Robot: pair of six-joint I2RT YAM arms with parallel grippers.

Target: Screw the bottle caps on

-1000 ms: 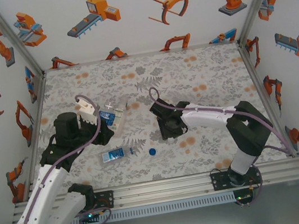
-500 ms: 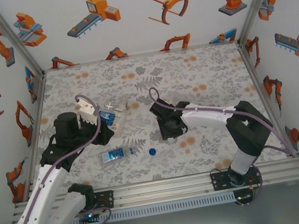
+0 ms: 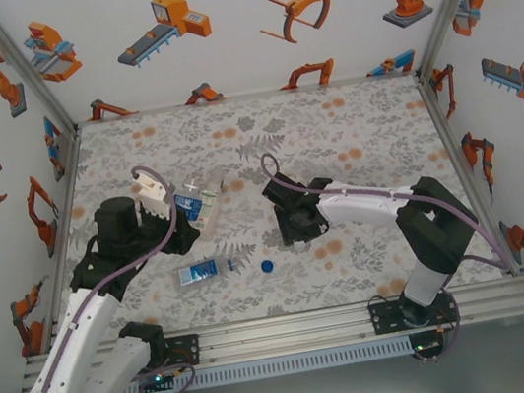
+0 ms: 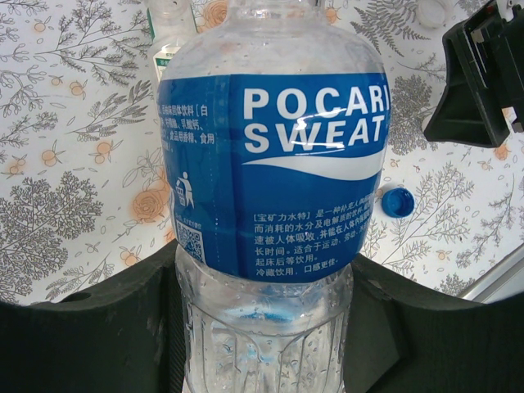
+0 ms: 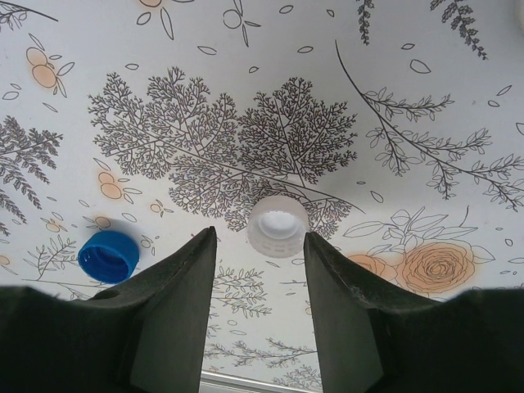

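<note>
Your left fingers (image 4: 98,327) clamp the ribbed part of a clear bottle (image 4: 274,172) from both sides. Its blue label reads "POCARI SWEAT" in white, with small Chinese print and a QR code beneath. Your right fingers (image 5: 172,311) stand partly apart, holding nothing. A white cap (image 5: 278,227) lies open side up on the tabletop (image 5: 246,82) just beyond their tips. A blue cap (image 5: 109,255) lies to its left.

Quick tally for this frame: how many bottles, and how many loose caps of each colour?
Bottles: 3 (one gripped, a slim one behind it, one lying flat)
Loose blue caps: 1
Loose white caps: 2
Total: 6
</note>
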